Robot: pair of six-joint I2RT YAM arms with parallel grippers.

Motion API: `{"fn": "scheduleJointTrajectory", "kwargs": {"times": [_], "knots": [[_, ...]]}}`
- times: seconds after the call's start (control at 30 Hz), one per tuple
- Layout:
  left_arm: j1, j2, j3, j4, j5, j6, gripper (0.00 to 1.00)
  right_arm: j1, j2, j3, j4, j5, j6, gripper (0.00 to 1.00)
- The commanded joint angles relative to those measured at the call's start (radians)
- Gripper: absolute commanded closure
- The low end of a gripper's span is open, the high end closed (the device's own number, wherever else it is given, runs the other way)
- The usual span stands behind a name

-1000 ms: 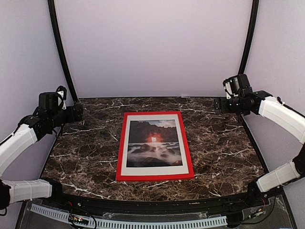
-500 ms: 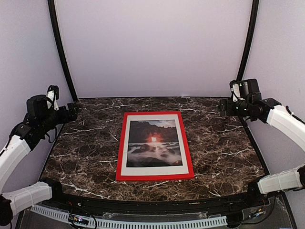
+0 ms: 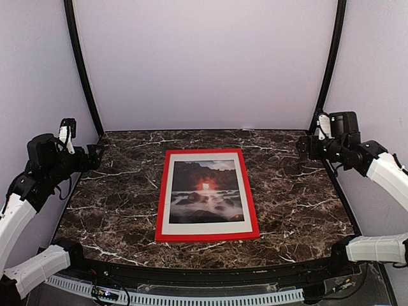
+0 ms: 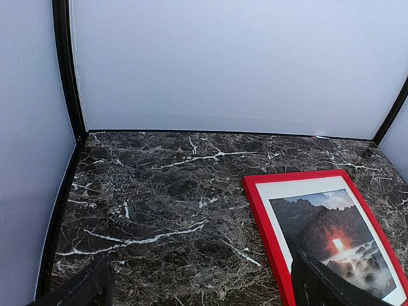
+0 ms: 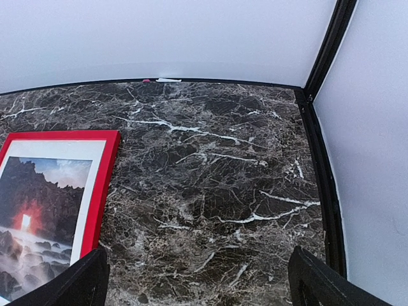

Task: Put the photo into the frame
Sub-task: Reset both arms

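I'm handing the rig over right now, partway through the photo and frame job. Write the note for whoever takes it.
Left tool: open, empty, by the left edge of the table, clear of the frame.
Right tool: open, empty, by the far right edge, also clear.
Frame: flat at table centre, red front up.
Photo: showing inside the frame, bordered by the white mat.
Done: the photo looks to be in place.
Left: probably nothing. The frame's back is hidden, so confirm that it is closed.
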Motion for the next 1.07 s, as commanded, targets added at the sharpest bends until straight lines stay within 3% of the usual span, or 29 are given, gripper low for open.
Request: {"fn": "scheduleJointTrajectory", "kwargs": {"times": [0.0,1.03], "knots": [[-0.003,-0.008,-0.008,-0.026,0.010,0.018,0.01,-0.004,-0.053,-0.029,0.049,-0.026,-0.014,0.01],[-0.003,-0.029,-0.012,-0.029,-0.018,0.029,0.01,-0.004,-0.061,-0.053,0.056,-0.032,-0.007,0.01]]}}
